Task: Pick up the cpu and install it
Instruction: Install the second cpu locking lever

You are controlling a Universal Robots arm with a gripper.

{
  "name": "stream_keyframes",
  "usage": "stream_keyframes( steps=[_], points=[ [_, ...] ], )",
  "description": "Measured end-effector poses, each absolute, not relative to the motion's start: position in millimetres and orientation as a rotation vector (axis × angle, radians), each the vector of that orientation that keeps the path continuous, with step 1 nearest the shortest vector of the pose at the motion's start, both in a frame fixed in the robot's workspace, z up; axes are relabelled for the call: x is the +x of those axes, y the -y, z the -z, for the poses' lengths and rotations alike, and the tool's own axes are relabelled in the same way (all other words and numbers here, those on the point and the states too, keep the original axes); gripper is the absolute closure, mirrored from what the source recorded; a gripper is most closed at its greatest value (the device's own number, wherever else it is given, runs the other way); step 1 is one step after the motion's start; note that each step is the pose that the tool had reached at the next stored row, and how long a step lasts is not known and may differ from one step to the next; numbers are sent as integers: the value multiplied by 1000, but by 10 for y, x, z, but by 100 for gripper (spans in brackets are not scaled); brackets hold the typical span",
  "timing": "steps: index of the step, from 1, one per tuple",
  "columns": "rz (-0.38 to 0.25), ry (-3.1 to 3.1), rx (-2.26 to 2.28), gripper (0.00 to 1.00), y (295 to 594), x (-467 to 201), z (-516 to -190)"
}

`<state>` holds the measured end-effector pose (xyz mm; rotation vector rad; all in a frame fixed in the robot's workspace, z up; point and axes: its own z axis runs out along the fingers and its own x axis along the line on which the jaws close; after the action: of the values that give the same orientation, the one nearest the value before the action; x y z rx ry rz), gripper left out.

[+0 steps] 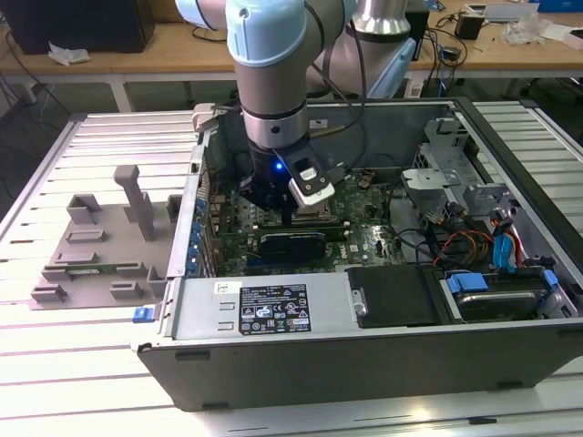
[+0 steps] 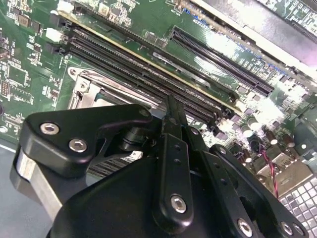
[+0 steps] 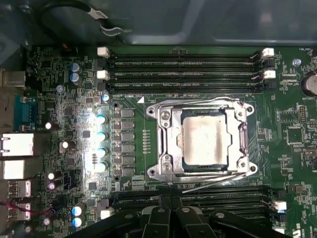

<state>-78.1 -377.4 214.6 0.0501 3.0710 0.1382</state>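
Gripper (image 1: 273, 196) hangs low inside the open computer case (image 1: 364, 364), near the middle of the exterior view, just over the green board (image 3: 129, 148). In the second wrist view its black fingers (image 2: 174, 144) look pressed together, with nothing between them. The cpu (image 3: 204, 139) lies flat inside the square metal frame (image 3: 163, 144) of its socket — a bit right of centre in the first wrist view. It sits apart from the gripper, not held. Long black slots (image 3: 183, 67) run along the board above the frame. A grey tray (image 1: 100, 246) with blocks rests on the table (image 1: 55, 364) at the left of the exterior view — outside the case.
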Motion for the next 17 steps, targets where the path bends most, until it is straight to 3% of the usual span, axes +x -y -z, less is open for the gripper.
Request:
stream_keyframes(
  steps=[8,17],
  points=[
    [-296,-3061,56,89,3864,-798,-2083],
    [-333,-3056,67,89,3895,-830,-2054]
  ],
)
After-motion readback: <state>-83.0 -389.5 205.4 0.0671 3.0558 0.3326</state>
